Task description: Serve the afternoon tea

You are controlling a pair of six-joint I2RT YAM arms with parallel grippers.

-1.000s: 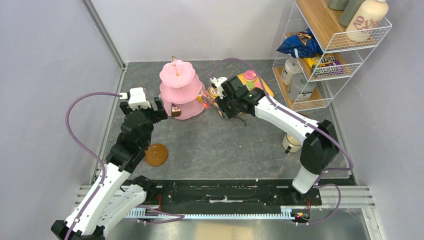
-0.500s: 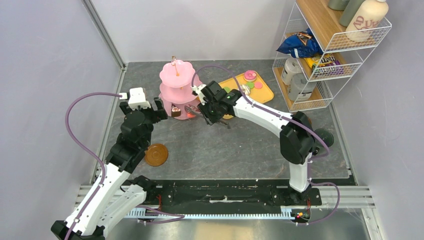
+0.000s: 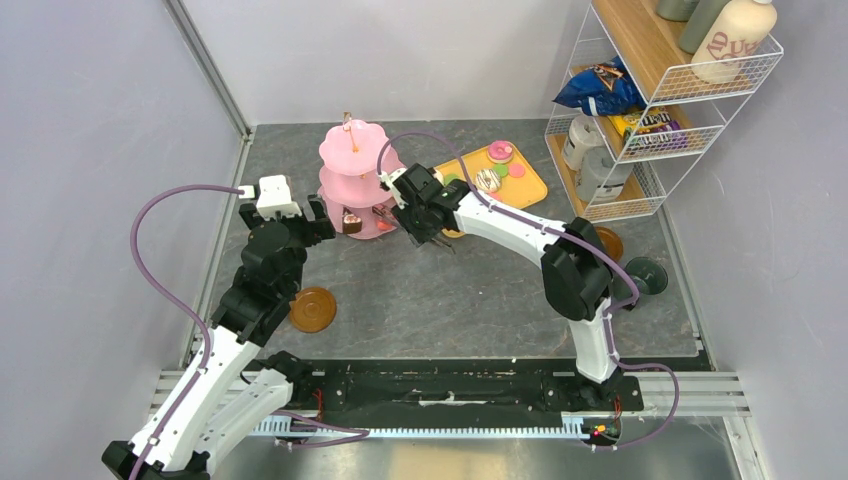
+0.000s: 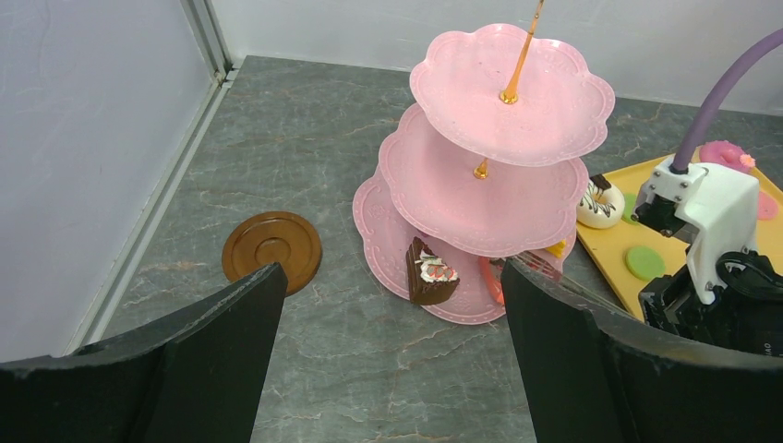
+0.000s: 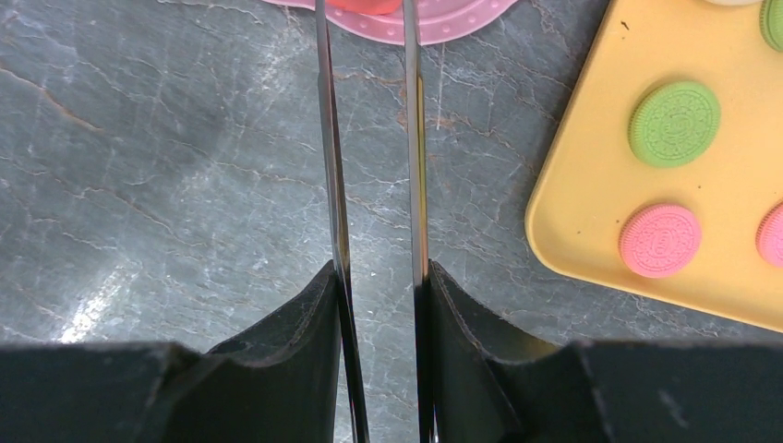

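Observation:
The pink three-tier stand stands at the back, also in the left wrist view. A chocolate cake wedge and an orange-red piece lie on its bottom tier. My right gripper is shut on metal tongs. Their tips reach the bottom tier's rim around a red piece. My left gripper is open and empty, just left of the stand. The yellow tray holds donuts and green and pink macarons.
A brown saucer lies beside my left arm, and another saucer lies behind my right arm. A dark mug stands at the right. The white wire rack with bottles and snack bags stands at the back right.
My right gripper has swung left with the tongs, from beside the yellow tray to the stand's bottom tier. My left arm has not moved.

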